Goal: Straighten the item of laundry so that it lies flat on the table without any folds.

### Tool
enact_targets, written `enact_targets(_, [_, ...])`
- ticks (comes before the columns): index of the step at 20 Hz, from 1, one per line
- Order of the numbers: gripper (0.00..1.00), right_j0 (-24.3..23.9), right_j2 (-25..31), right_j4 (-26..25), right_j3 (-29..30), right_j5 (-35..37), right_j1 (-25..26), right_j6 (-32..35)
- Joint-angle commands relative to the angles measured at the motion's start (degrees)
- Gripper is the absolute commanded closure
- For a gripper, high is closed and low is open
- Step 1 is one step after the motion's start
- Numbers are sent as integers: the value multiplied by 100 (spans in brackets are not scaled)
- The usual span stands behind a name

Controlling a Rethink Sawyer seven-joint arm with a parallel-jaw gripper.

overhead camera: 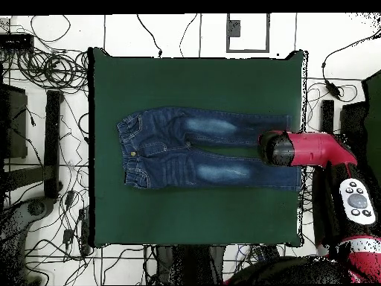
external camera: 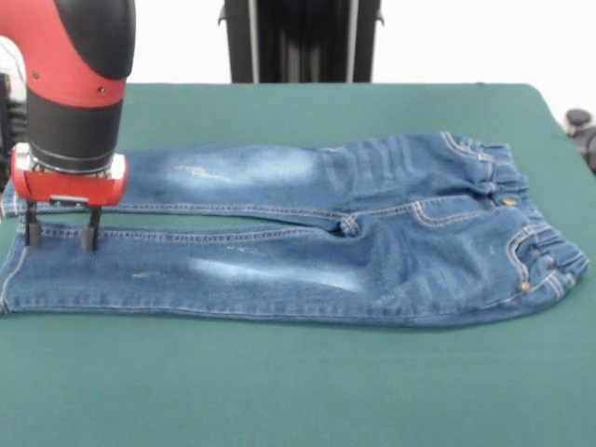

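Observation:
The small blue denim jeans (external camera: 307,233) lie spread flat on the green table (external camera: 298,382), waistband to the right and leg hems to the left in the front view. Pale faded patches run along both legs. My gripper (external camera: 61,237) hangs from the red and black arm over the leg hems at the far left. Its two dark fingers (external camera: 90,233) stand apart, tips at the cloth of the near leg, with nothing between them. In the overhead view the jeans (overhead camera: 201,149) lie across the table's middle and the arm's head (overhead camera: 279,147) covers the hem ends.
The robot's dark pedestal (external camera: 300,39) stands behind the table's far edge. Cables (overhead camera: 52,67) and stands surround the table on the floor. The table's right edge (overhead camera: 301,149) is close to the jeans' hems in the overhead view.

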Motion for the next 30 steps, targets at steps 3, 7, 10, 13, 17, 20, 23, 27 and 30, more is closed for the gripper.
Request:
enact_targets(3, [0,824,-855,27,259,-420,35,1799])
enact_targets(7, [0,839,-905,170,242,-576,161,1782])
enact_targets(10, [0,751,-823,306,258,-708,255,1673])
enact_targets(13, [0,641,-716,436,276,-833,347,1548])
enact_targets(17, [0,377,-482,640,231,-942,598,1215])
enact_targets(20, [0,5,-71,820,187,-926,832,678])
enact_targets(23, [0,-116,54,899,38,-842,983,415])
enact_targets(27, [0,-126,-33,901,39,-941,989,406])
enact_targets(30, [0,-158,-16,935,19,-962,1015,329])
